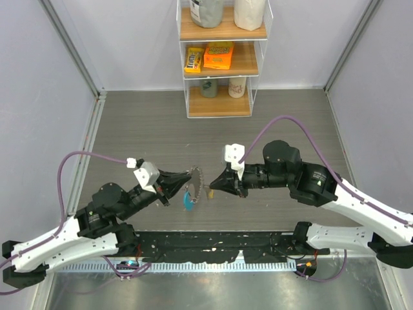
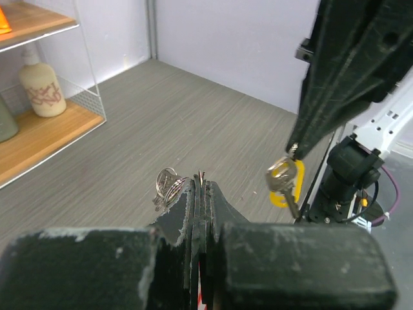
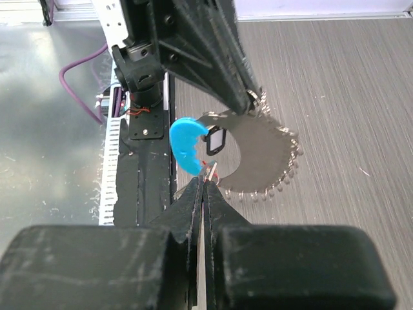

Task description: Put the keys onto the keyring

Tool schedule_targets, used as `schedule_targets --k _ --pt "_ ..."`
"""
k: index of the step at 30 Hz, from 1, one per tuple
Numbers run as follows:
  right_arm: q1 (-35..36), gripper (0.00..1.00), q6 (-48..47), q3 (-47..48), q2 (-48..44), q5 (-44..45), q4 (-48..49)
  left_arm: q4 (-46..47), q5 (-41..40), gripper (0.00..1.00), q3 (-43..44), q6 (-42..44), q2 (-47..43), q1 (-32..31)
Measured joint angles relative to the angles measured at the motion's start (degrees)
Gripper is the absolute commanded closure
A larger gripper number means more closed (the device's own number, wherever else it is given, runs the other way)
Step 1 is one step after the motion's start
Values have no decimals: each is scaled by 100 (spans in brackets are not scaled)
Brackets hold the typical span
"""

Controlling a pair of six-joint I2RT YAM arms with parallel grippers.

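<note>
Keyring of thin silvery wire (image 3: 284,169) looks springy; our left gripper (image 1: 188,175) clamps it, right gripper (image 1: 210,188) pinches the slick yellow-headed key (image 2: 282,178).

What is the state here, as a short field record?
left gripper: shut on the keyring
right gripper: shut on the yellow-headed key
key versus ring: brought close, tips facing, still apart
blue tag: hanging from the keyring
task stage: key not yet on the ring
</note>
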Motion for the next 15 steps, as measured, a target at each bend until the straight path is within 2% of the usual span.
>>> schedule_targets --k 15 --pt "2 94 -291 1303 1025 24 -1235 -105 1344 100 243 640 210 0"
